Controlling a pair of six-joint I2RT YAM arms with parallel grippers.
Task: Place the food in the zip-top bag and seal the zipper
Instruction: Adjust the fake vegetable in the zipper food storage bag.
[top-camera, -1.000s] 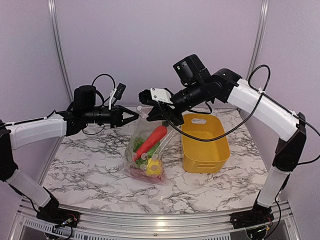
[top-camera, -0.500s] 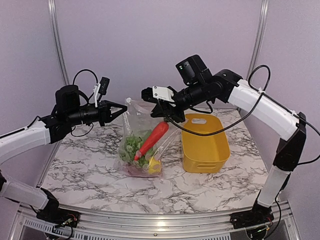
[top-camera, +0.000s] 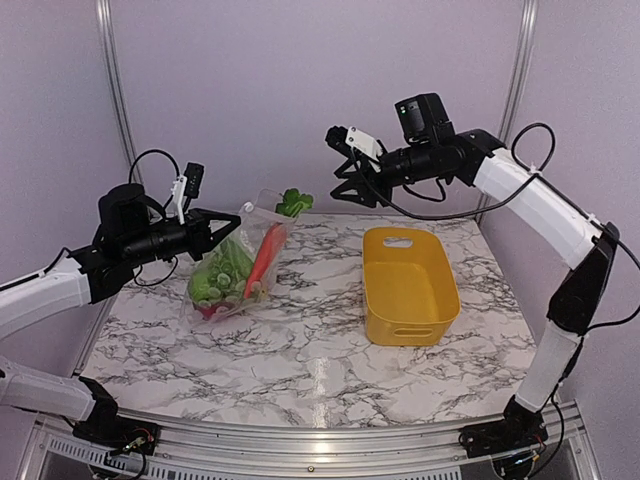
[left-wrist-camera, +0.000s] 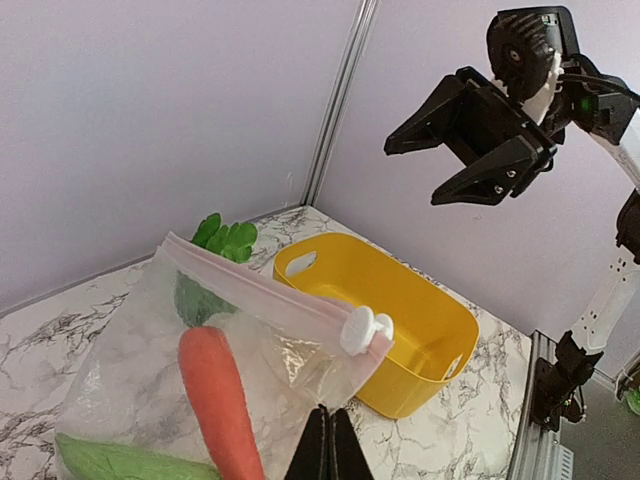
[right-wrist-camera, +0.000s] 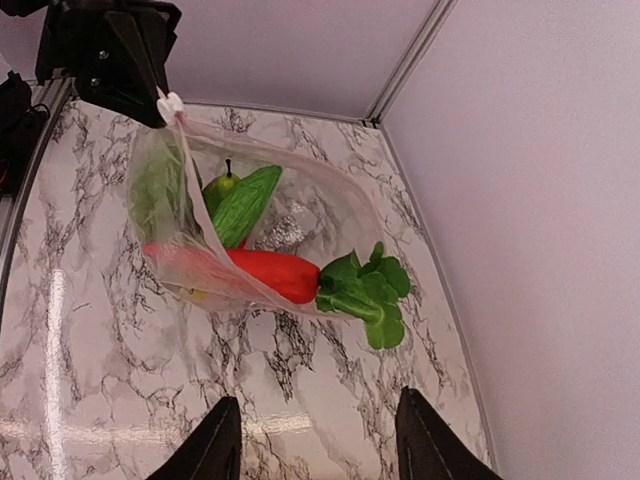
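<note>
The zip-top bag (top-camera: 225, 272) hangs tilted over the left of the table, with my left gripper (top-camera: 232, 226) shut on the corner just below the white slider (left-wrist-camera: 365, 328). The pinkish zipper (left-wrist-camera: 258, 290) runs along the mouth. Food is inside: an orange-red carrot (top-camera: 266, 254), a green pear (right-wrist-camera: 222, 187) and green pieces, with red and yellow bits at the bottom. The carrot's green leaves (top-camera: 294, 202) poke out of the mouth. My right gripper (top-camera: 338, 165) is open and empty, high in the air to the right of the bag and apart from it.
A yellow basket (top-camera: 410, 322) stands on the marble table to the right of the bag and looks empty. Purple walls with metal posts close the back and sides.
My right gripper has let go of the bag, opened and drawn back up and to the right. The left arm has pulled the bag leftward, and it now leans over with the carrot leaves sticking out.
</note>
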